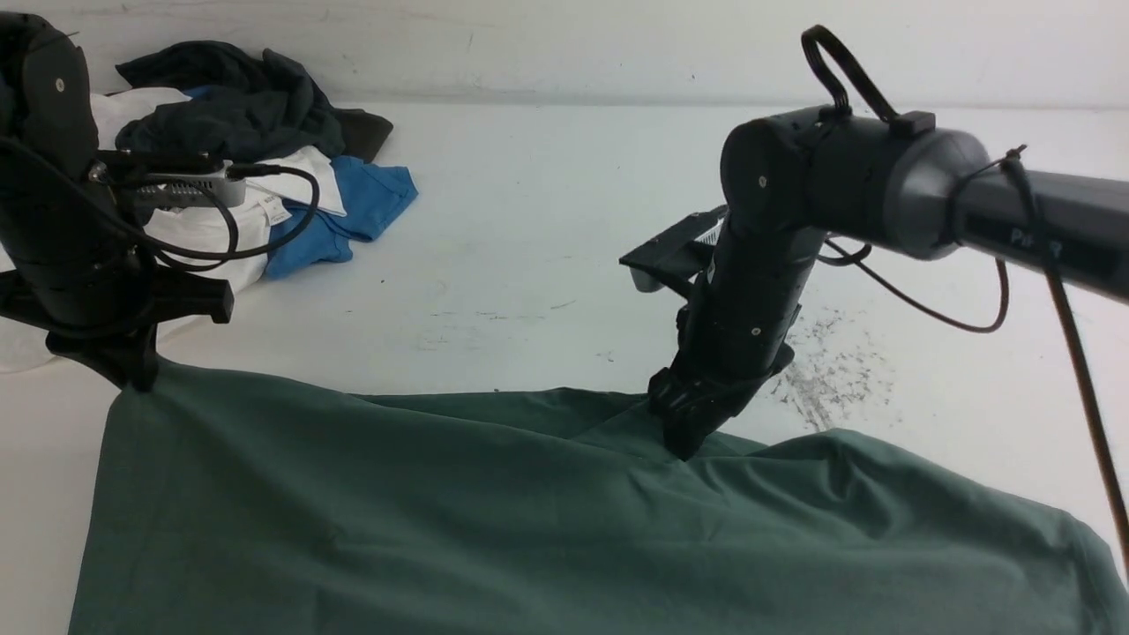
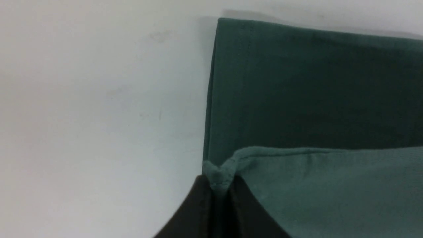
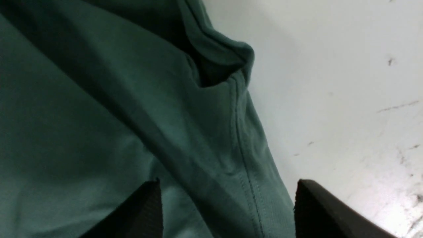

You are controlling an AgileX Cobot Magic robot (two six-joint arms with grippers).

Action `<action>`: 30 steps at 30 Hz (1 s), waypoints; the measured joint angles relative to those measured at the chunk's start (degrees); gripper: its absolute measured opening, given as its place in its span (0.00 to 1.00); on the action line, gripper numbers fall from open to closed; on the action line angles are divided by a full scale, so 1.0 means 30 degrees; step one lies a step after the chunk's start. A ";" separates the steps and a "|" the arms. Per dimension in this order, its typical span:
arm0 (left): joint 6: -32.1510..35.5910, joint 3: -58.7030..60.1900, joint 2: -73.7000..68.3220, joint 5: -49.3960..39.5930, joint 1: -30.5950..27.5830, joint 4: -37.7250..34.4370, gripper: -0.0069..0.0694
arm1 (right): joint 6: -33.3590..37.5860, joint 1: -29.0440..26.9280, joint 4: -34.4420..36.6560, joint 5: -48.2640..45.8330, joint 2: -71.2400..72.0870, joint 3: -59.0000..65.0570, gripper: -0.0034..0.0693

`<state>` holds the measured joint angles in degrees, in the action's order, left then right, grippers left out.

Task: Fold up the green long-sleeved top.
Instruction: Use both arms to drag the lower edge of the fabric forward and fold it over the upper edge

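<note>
The green long-sleeved top [image 1: 529, 529] lies spread across the near part of the white table, its far edge rumpled into low ridges. My left gripper [image 1: 137, 375] stands at the top's far left corner, shut on a pinch of its stitched hem [image 2: 219, 175]. In the left wrist view that corner is lifted over a lower layer of the top [image 2: 314, 92]. My right gripper [image 1: 684, 445] points down onto the far edge near the middle. Its jaws are open, straddling a seamed fold of the top [image 3: 244, 165], with the fingertips [image 3: 150, 198] wide apart.
A heap of other clothes sits at the far left: a dark grey garment [image 1: 238, 106], a white one [image 1: 212, 225] and a blue one [image 1: 362, 207]. The white table [image 1: 547, 229] has scuff marks [image 1: 829, 370] just right of my right gripper. A wall runs along the back.
</note>
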<state>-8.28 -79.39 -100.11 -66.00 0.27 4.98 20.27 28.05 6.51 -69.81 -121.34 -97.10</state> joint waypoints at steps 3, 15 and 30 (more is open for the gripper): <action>0.0000 0.0000 0.0000 0.0000 0.0000 0.0000 0.11 | -0.0048 -0.0013 -0.0027 -0.0017 0.0000 0.0366 0.68; 0.0018 0.0000 0.0000 0.0000 0.0000 0.0000 0.11 | -0.0151 0.0297 -0.0282 0.0018 0.0117 0.1947 0.62; -0.0013 -0.1036 0.1183 -0.0449 0.0000 -0.0036 0.11 | -0.0727 0.0568 -0.1179 -0.0042 0.2751 0.1975 0.04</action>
<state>-8.32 -82.50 -96.57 -67.34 0.27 4.87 18.09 29.76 2.97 -69.94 -113.08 -91.17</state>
